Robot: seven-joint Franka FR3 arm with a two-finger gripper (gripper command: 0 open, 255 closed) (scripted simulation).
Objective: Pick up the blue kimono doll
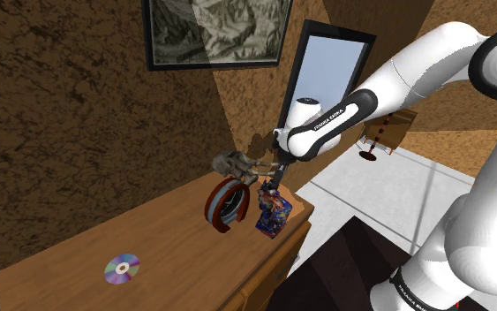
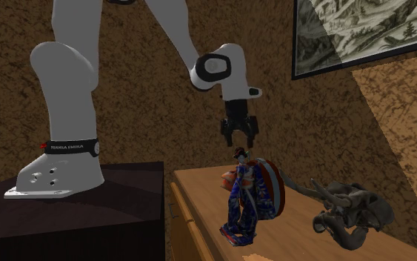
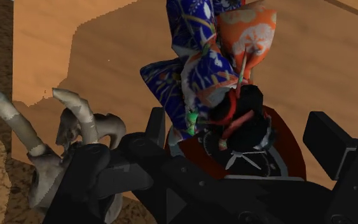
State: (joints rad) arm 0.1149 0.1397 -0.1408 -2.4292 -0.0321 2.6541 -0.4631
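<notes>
You are looking at a dark band (image 2: 69,147) on the white arm reading "FRANKA EMIKA". Your all-black two-finger gripper (image 2: 238,138) is hanging with its fingers spread wide, just above the black-haired head of the blue-robed kimono doll (image 2: 241,199). The doll is standing upright, untouched, near the wooden dresser top (image 2: 292,233) edge.

Open above, crowded behind
Second exterior view, centre: free air over the doll (image 2: 242,200); red ring (image 2: 274,189) just behind it, grey figurine (image 2: 347,211) at lower right.
</notes>
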